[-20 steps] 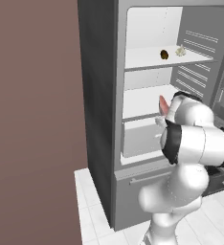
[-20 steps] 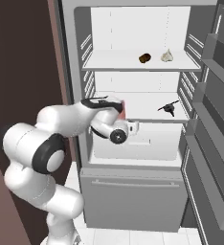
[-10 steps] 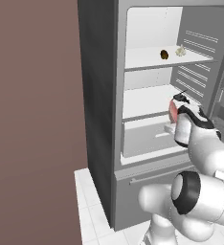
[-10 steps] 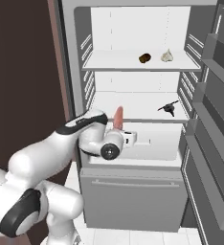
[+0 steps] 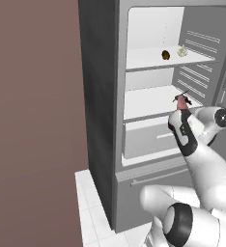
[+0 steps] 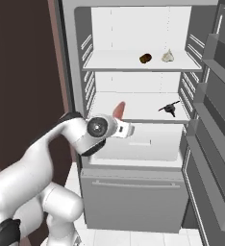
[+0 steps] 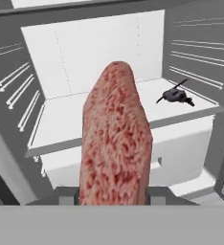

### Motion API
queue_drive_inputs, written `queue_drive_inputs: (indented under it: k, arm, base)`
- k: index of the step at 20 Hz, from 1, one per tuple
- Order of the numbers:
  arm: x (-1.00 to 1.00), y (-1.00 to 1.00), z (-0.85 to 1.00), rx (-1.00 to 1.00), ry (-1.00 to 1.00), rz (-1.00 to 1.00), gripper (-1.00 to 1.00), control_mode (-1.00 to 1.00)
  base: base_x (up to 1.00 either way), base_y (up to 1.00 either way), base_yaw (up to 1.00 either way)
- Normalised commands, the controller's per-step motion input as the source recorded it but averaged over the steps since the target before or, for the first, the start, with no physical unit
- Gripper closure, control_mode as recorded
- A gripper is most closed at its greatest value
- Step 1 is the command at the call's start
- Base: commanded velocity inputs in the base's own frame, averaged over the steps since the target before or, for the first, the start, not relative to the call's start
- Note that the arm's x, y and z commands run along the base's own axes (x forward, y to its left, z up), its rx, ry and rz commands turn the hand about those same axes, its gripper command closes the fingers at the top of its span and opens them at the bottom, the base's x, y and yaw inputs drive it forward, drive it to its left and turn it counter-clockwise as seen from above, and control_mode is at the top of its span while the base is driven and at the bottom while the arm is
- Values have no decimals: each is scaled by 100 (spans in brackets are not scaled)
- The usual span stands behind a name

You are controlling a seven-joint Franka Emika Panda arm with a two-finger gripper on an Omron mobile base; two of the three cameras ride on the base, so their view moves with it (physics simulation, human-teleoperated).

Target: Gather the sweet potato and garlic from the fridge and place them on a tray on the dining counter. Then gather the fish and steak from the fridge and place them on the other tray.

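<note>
My gripper (image 7: 113, 194) is shut on the steak (image 7: 116, 139), a pinkish-red slab standing upright between the fingers, in front of the open fridge (image 6: 68, 72). The steak (image 6: 118, 109) rises from the gripper (image 6: 120, 121) at the height of the middle shelf, and also appears as steak (image 5: 182, 102) above the gripper (image 5: 181, 112). A small dark fish (image 7: 175, 95) lies on the right of that shelf, fish (image 6: 169, 107). On the upper shelf sit the brown sweet potato (image 6: 145, 58) and the pale garlic (image 6: 168, 56) side by side, sweet potato (image 5: 166, 55) and garlic (image 5: 182, 50).
The fridge's open door (image 6: 215, 120) with its racks juts out on the right. A white drawer (image 6: 143, 144) sits under the middle shelf, above a grey lower drawer (image 6: 133, 192). A brown wall (image 5: 33, 120) stands left of the fridge.
The arm's elbow has moved lower in front of the fridge. The steak stays in the shut gripper and has shifted slightly right in the left base view.
</note>
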Motion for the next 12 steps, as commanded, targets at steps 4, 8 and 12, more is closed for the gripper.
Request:
queue_drive_inputs:
  k: [4, 8, 12]
  arm:
    - [-51, -11, 46, 13, 22, -7, 100, -100]
    - [-78, 0, 0, 6, 13, -5, 100, -100]
    - [-82, 0, 0, 4, 9, -2, 100, -100]
  base:
    - [0, 0, 0]
    - [0, 0, 0]
    - [0, 0, 0]
